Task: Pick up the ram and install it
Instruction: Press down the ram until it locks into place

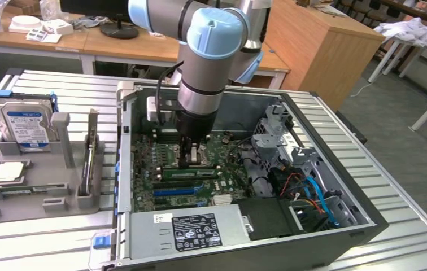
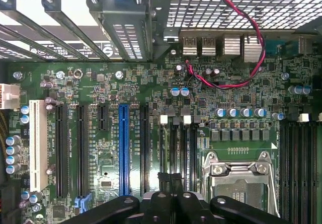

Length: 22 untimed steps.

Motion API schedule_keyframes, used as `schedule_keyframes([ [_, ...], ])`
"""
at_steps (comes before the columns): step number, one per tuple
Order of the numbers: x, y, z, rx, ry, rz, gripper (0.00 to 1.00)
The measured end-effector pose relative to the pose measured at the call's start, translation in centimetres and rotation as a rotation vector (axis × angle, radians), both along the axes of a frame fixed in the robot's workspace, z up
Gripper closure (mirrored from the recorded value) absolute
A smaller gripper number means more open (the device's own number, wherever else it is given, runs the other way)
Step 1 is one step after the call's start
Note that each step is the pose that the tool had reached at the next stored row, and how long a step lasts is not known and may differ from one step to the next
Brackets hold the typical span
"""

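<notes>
The ram [image 1: 91,152], a long thin board, stands on edge in a memory slot on the motherboard inside the case. My gripper [image 1: 191,162] is just above it, lowered inside the open computer case [image 1: 364,226] over the green motherboard [image 2: 100,78]. Its black fingers [image 2: 160,201] are shut, tips together just above the dark memory slots [image 2: 190,143] beside the metal processor socket [image 2: 240,181]. I see nothing between the fingertips [image 2: 171,179].
The grey tray holds an upright silver-and-blue hard drive [image 1: 26,121] and a square silver processor [image 1: 8,172]. Case walls, a drive cage [image 1: 278,132], the power supply [image 1: 198,228] and loose cables [image 1: 312,192] hem in the arm. Wooden desks stand behind.
</notes>
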State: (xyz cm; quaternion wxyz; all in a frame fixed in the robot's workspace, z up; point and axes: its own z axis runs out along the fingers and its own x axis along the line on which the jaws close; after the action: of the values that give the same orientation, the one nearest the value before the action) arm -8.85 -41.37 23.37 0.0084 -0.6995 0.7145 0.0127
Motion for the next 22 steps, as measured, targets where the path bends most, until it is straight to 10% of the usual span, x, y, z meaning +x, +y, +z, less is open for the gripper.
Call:
schedule_keyframes([
  [22, 0.00, -0.11, -0.43, 0.0000, 0.0000, 0.000, 0.90],
])
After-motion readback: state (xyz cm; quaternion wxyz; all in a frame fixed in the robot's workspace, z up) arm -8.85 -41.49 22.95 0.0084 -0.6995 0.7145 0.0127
